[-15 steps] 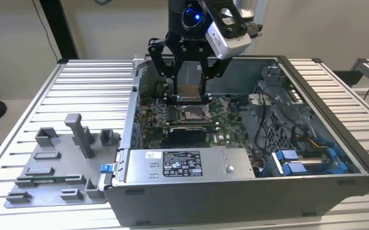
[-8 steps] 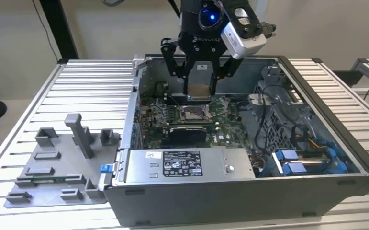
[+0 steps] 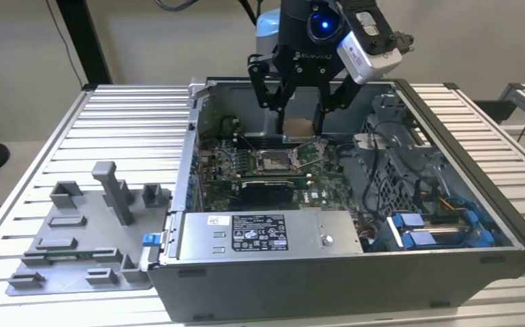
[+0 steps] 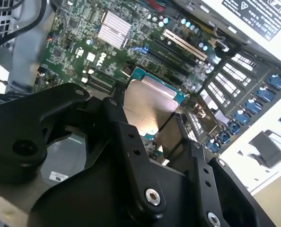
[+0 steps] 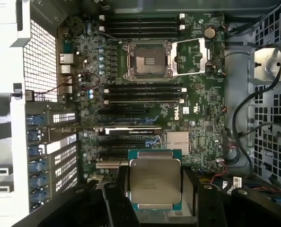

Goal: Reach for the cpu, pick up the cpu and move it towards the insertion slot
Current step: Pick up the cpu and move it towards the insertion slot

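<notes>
My gripper is shut on the cpu, a flat square chip with a pale silvery top, and holds it level inside the open computer case. In both wrist views the cpu sits between the black fingers, above the green motherboard. The insertion slot is a metal-framed square socket with its load plate swung open. In the exterior view the chip hangs above and slightly behind the socket, apart from it.
The case's walls surround the board. A power supply lies along the front, blue drive caddies and cables to the exterior view's right. A grey tray with upright blocks rests on the slatted table at the left.
</notes>
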Tool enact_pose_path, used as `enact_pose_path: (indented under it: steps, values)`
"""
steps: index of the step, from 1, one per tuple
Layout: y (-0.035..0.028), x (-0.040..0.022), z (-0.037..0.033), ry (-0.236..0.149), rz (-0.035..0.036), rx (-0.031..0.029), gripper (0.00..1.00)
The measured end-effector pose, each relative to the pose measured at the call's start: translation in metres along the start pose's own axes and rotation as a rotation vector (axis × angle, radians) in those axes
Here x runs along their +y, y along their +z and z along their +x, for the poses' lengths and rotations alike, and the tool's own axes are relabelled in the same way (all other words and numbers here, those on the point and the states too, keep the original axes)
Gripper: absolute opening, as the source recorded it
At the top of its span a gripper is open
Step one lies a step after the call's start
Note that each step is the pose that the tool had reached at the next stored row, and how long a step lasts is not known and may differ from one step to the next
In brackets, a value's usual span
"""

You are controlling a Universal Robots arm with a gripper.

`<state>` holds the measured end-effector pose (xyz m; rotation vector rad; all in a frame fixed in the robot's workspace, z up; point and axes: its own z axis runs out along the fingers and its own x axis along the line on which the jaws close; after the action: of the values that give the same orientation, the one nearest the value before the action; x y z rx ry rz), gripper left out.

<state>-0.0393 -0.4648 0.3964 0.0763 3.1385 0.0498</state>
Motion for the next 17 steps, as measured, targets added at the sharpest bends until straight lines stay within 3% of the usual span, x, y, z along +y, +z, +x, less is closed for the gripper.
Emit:
enact_pose_path:
  steps: [8,17]
  values:
    - [0.0000,0.0009,-0.0193,0.000,0.0002,0.0000,0.00]
    - [0.0000,0.0011,-0.0215,0.000,0.0002,0.0000,0.00]
